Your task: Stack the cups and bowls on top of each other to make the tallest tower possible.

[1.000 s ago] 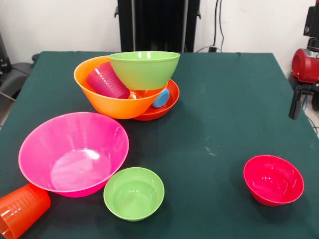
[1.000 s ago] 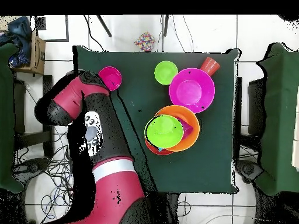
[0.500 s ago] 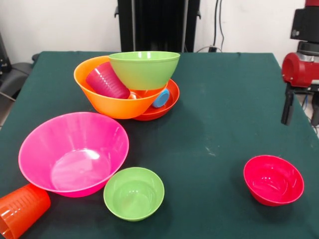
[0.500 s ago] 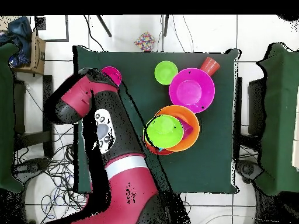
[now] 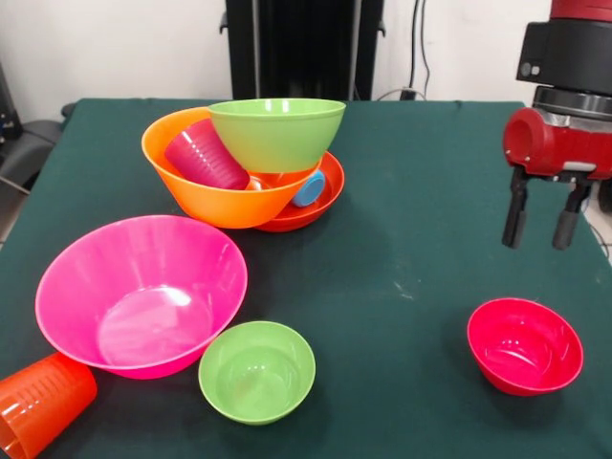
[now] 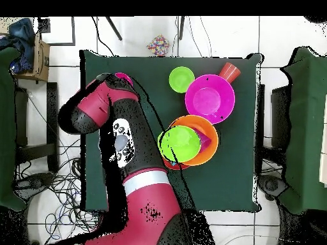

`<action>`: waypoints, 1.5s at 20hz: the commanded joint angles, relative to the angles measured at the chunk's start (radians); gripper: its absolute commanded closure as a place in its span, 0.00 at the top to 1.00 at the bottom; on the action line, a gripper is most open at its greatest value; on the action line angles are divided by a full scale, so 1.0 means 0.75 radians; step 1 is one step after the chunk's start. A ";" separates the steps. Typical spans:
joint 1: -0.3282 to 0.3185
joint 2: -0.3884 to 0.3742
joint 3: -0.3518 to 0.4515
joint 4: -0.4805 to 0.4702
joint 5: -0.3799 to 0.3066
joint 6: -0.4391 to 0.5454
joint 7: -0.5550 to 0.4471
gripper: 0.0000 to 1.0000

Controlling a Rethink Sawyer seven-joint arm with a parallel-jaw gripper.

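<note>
Front view: pincer point(image 5: 540, 229) hangs open above small crimson bowl point(image 5: 525, 345).

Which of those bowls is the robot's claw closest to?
The small crimson bowl, alone on its side of the table. The gripper hangs just above and behind it, jaws open; every other bowl sits far across the cloth.

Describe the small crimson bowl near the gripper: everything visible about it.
The small crimson bowl is a glossy round bowl, plastic by its look, deep pinkish red with highlights on its inner floor. It stands upright and empty on the green table cloth, alone, touching no other dish. The gripper hangs open above and slightly behind it, clear of its rim. From overhead the arm hides most of it, leaving only a sliver.
</note>
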 commanded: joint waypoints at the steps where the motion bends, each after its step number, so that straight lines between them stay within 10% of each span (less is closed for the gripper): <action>1: 0.034 0.105 -0.048 -0.030 -0.166 -0.020 -0.162 1.00; 22: 0.072 0.148 -0.173 -0.095 -0.220 -0.122 -0.022 1.00; 30: 0.127 0.095 -0.397 -0.075 0.073 -0.010 0.566 1.00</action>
